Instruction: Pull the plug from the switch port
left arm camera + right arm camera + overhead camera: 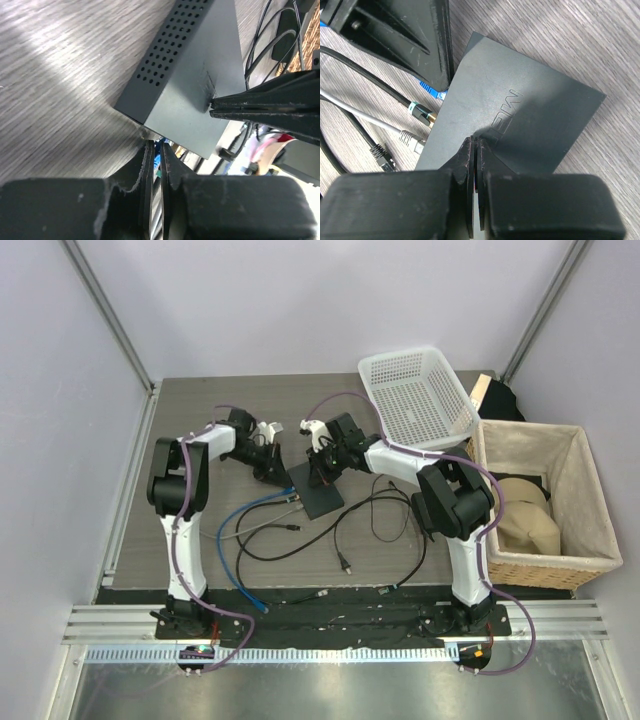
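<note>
The flat dark-grey switch box lies mid-table; its vented side shows in the left wrist view. A blue plug, a black plug with a teal ring and a grey plug sit in the ports on its left edge. My left gripper has its jaws almost together, and the blue plug shows between the tips. My right gripper is shut, its tips pressed on the box top by the embossed lettering.
Blue, grey and black cables loop over the table in front of the box. A loose black plug lies beside them. A white plastic basket stands at the back right and a lined wicker basket at the right.
</note>
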Tool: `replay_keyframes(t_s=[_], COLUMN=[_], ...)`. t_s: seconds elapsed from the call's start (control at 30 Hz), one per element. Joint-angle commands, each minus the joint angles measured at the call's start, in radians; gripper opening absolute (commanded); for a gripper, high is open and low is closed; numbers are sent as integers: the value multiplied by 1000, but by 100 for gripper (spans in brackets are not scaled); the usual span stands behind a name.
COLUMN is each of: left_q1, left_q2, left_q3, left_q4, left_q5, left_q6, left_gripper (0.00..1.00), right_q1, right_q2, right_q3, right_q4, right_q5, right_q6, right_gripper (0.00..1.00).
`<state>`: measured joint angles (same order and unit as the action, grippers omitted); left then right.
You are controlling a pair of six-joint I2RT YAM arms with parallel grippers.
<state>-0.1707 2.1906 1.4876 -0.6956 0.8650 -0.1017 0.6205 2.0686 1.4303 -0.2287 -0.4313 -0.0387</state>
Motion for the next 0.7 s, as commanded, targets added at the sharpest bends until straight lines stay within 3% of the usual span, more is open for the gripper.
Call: replay_keyframes(t_s=[0.0, 0.07, 0.2, 0.33, 0.4, 0.53, 0.67], left_q1=[-21, -20, 2, 36, 36, 20, 16], left_q2=[-8, -3, -17, -20, -14, 24, 38], left_q3=[-96, -73, -69, -88, -113, -115, -122], left_q4=[13, 2, 18, 25, 50, 56, 45], left_q5=[-89, -102, -181, -149, -97, -37, -30], left_q6=[19, 33, 25, 7, 2, -13, -7], left_gripper=[0, 0, 37, 47, 57, 61, 53], right_q1=[4, 5, 5, 5, 5, 5, 5], right_q2=[103, 111, 122, 107, 102, 100, 108], right_q3=[-42, -27, -11, -28, -42, -48, -38], right_q4=[-51, -54, -63, -58, -54, -54, -55], right_q5=[180, 181, 183, 184, 186, 189, 189], right_q6=[-29, -32, -38, -43, -43, -49, -49], right_gripper=[1, 1, 1, 1, 1, 1, 1])
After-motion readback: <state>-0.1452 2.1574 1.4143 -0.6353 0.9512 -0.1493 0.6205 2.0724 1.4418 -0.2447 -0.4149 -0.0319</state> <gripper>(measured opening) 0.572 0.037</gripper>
